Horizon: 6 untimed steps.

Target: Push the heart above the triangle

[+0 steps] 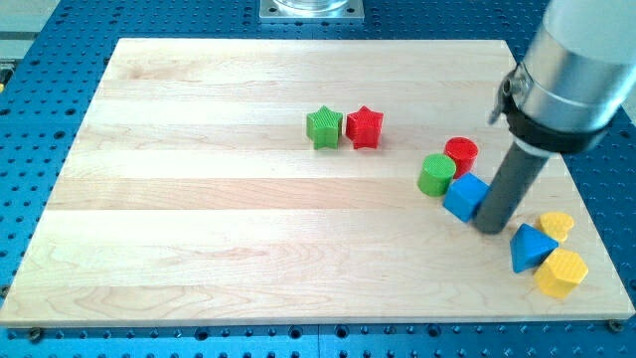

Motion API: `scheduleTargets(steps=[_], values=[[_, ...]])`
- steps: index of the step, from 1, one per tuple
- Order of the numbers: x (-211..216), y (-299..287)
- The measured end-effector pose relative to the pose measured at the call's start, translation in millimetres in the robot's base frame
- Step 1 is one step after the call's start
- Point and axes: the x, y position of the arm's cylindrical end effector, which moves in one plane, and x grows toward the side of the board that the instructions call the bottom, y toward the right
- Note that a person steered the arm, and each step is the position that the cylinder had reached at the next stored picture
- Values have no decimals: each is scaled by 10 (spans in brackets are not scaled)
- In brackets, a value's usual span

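1. The yellow heart [556, 225] sits at the board's right edge, at about one o'clock from the blue triangle [531, 248] and touching it.
2. Nearest the view's bottom is a yellow hexagon [562, 272], at five o'clock from the triangle and just beside it.
3. My tip [489, 227] is a bare rod with no jaws to open or close. It rests at nine o'clock from the triangle, close by, against the blue cube [465, 196].
4. To do this well, I'd say the tip should circle round to the heart's three o'clock side and nudge it gently toward eleven, without bumping the triangle.
5. Farther off, a green cylinder [435, 175] and red cylinder [461, 154] huddle by the cube.
6. Farthest, a green star [324, 127] and red star [365, 126] touch.
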Motion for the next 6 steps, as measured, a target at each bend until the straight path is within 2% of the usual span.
scheduleTargets(steps=[1, 2, 3, 4, 5, 6], values=[[-566, 15], [-672, 585], [-331, 1469], [297, 1435], [359, 967], [126, 607]])
